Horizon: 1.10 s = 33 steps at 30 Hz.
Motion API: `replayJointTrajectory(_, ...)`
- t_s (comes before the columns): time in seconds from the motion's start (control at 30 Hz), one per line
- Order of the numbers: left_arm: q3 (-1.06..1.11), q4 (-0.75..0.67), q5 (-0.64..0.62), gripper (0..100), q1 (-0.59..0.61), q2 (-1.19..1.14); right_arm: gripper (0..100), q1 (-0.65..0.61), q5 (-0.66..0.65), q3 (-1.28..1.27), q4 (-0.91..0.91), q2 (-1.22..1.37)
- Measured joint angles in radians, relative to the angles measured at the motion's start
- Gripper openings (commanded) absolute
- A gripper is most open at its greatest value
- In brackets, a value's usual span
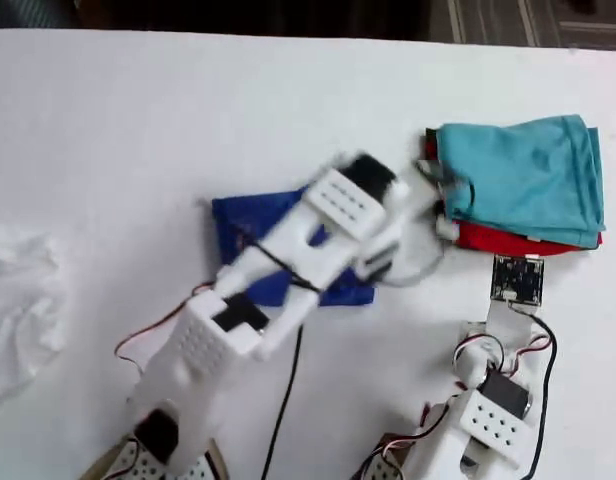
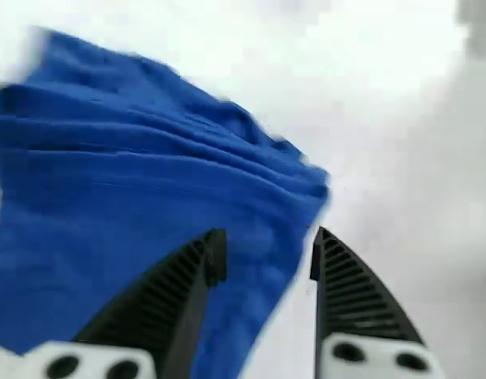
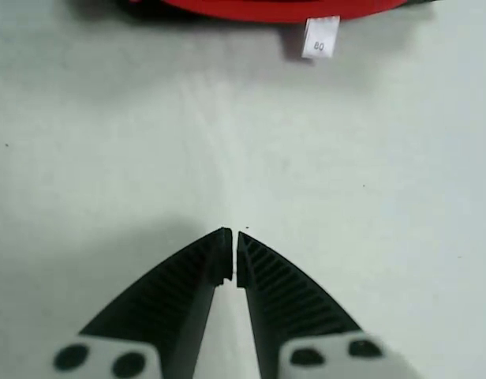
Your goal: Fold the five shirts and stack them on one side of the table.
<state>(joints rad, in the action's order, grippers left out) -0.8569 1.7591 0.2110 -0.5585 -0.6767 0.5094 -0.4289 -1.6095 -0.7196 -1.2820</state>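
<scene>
bright even light; white table (image 1: pixel 138 120) near washed out; soft shadow under red shirt (image 3: pixel 267 8) edge.

Printed on a small white tag (image 3: pixel 319 38) that sticks out from the edge of the red shirt (image 3: pixel 267 8): two dark digits, seemingly "80", though too small to be sure of. Shirt and tag found at about 3 o'clock on the table (image 1: pixel 138 120).

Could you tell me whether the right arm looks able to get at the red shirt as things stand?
Probably yes: the right gripper, shut, faces the red shirt across bare table with nothing between. The teal shirt lies on it, so only its edge is free.
</scene>
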Motion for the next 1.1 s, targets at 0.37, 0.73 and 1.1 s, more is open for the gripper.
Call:
replayJointTrajectory(0.37, -0.175, -0.117, -0.167, 20, 0.255, -0.224, 1.9, -0.005, 0.0, 0.0, 0.0, 0.0)
replayJointTrajectory(0.73, -0.175, -0.244, -0.18, 20, 0.221, -0.265, 1.9, -0.043, -0.002, -0.002, 0.0, 0.0)
replayJointTrajectory(1.1, -0.176, -0.37, -0.18, 20, 0.169, -0.279, 1.9, -0.043, -0.002, -0.002, 0.0, 0.0)
